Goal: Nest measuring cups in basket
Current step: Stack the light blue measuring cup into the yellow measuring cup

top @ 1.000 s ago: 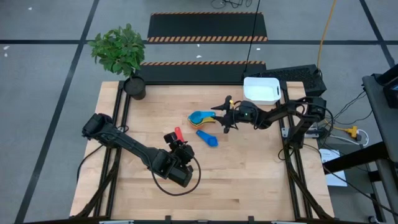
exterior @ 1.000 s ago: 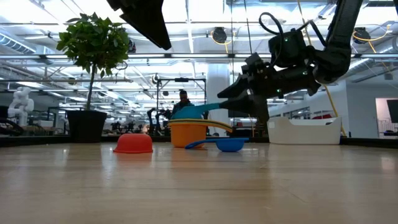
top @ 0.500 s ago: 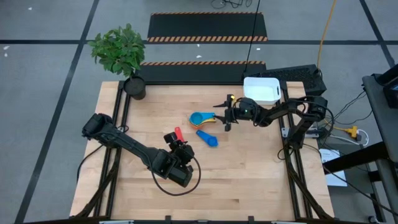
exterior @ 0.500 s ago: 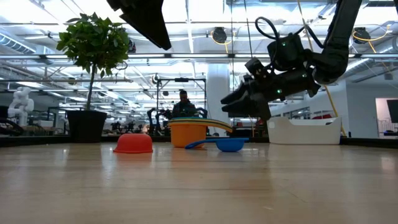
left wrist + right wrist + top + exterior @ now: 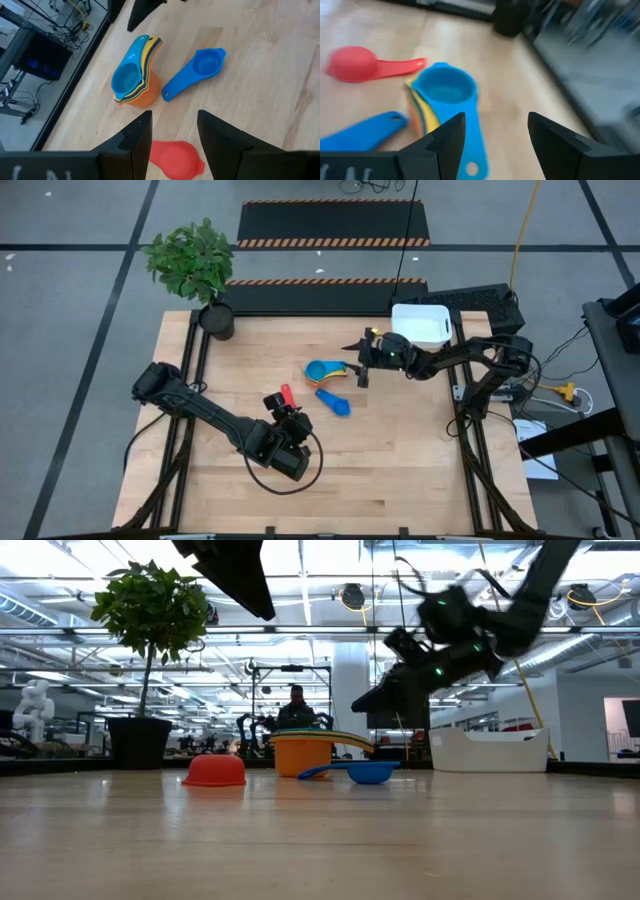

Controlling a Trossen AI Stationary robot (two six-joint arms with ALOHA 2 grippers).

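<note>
Right hand [image 5: 361, 363] hangs above the wooden surface [image 5: 400, 450] between the nested stack and the white rectangular plastic basket [image 5: 420, 325], fingers parted, holding nothing. The stack of light blue, yellow and orange plastic measuring cups [image 5: 322, 371] sits mid-surface outside the basket, the medium blue plastic measuring cup [image 5: 335, 402] just beside it and the upturned red plastic measuring cup [image 5: 275, 400] nearer the left arm. Left hand [image 5: 174, 131] hovers above the red cup, fingers part-open and empty.
</note>
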